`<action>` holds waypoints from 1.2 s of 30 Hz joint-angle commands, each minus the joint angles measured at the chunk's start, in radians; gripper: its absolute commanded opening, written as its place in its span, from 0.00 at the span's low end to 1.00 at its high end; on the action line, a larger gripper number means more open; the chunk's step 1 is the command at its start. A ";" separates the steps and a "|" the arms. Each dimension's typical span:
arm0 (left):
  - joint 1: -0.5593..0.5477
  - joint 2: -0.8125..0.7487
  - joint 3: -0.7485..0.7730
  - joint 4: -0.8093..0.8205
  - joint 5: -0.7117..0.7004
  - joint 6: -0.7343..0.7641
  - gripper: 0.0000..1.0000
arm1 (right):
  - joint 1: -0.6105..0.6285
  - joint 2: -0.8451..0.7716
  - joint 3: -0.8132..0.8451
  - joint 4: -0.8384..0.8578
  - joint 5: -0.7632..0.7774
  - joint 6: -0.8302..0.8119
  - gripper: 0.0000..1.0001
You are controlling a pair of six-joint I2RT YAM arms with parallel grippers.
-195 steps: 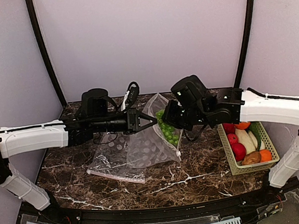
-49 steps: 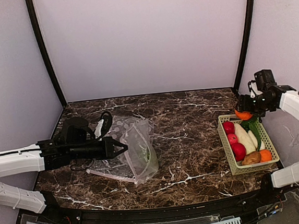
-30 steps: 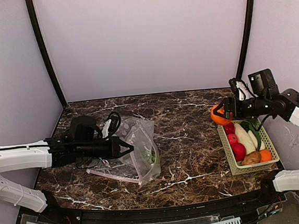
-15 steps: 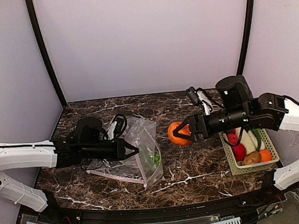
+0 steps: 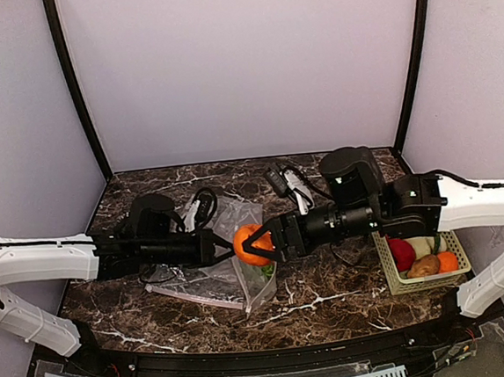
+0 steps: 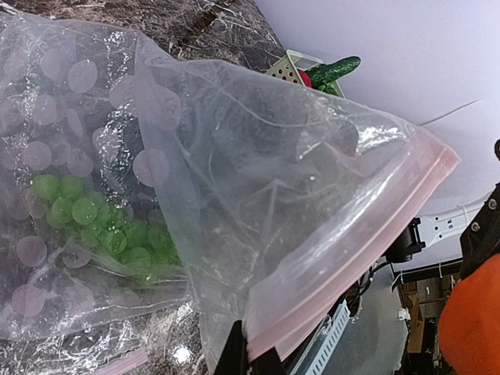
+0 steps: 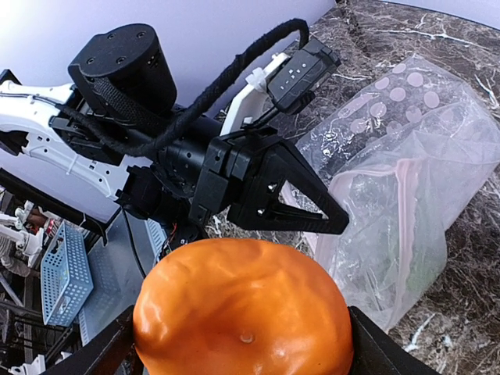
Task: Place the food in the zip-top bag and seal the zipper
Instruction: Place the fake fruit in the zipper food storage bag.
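My left gripper is shut on the pinkish zipper of the clear dotted zip-top bag, holding that mouth edge up off the table. Green grapes lie inside the bag. My right gripper is shut on an orange toy fruit, which fills the space between its fingers. It hangs right at the bag's mouth, just in front of the left gripper's tip. The orange also shows at the edge of the left wrist view.
A pale green basket stands at the right with a red apple, a white radish, a brown potato and another orange piece. The dotted bag's other mouth edge lies flat beneath the left arm.
My right arm has carried the orange fruit from over the basket leftwards across the table to the bag's mouth. The left gripper has kept its hold on the bag's edge, shifting slightly right.
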 commanded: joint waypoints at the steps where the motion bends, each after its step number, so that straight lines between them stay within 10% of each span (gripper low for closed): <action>1: -0.007 0.002 0.022 0.031 0.021 -0.008 0.01 | 0.011 0.061 0.018 0.127 -0.001 0.028 0.71; 36: -0.008 -0.054 -0.008 0.078 0.049 -0.034 0.01 | -0.006 0.391 0.157 -0.218 0.493 0.216 0.70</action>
